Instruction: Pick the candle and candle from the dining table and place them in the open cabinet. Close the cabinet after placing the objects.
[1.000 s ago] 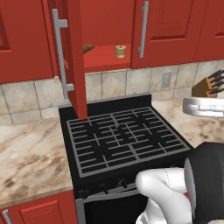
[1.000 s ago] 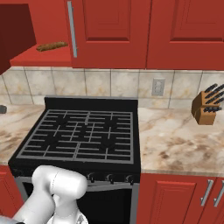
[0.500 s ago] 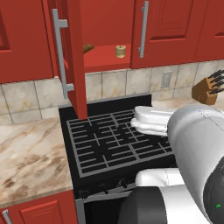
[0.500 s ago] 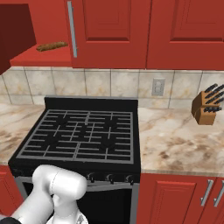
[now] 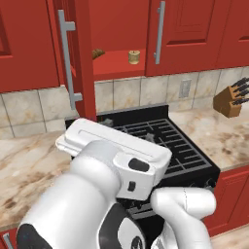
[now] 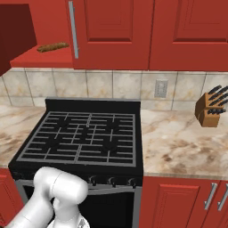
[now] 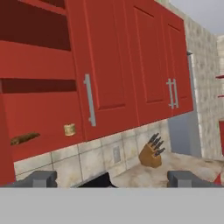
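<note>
Golden candle (image 5: 134,57) seen on cabinet (image 5: 121,68) shelf, upper centre. Gripper (image 7: 113,178) jaws wide apart, nothing held. Both objects judged shelved; closing the door required next.

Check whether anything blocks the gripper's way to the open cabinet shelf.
Nothing visible does. In the hand view the open gripper faces the cabinet with bare air between. On the shelf already lie one candle and a brown lump; the door stands swung out at the left.
</note>
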Motion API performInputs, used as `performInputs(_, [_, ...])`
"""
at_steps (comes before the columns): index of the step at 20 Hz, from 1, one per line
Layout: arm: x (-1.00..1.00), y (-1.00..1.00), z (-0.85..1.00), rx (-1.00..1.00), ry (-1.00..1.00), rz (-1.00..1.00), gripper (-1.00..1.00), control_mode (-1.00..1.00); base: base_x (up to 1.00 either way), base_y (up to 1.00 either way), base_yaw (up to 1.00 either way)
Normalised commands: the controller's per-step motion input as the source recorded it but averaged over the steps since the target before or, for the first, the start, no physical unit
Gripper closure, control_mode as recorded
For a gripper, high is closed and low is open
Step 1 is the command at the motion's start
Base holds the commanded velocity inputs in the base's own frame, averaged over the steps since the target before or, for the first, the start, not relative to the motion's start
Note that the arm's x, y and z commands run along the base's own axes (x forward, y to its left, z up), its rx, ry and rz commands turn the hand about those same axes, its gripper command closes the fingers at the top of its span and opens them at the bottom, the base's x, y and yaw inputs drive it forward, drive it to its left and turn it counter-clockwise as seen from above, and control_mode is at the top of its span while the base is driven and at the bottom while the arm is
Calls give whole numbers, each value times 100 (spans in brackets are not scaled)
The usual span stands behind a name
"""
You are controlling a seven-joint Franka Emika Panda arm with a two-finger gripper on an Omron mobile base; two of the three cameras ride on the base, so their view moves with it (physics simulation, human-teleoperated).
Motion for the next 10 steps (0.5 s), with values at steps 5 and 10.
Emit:
performInputs(5, [66, 85, -15, -2, -15, -16, -100, -100, 0, 0, 0])
performInputs(10, [83, 70, -1, 0, 5, -13, -100, -100, 0, 0, 0])
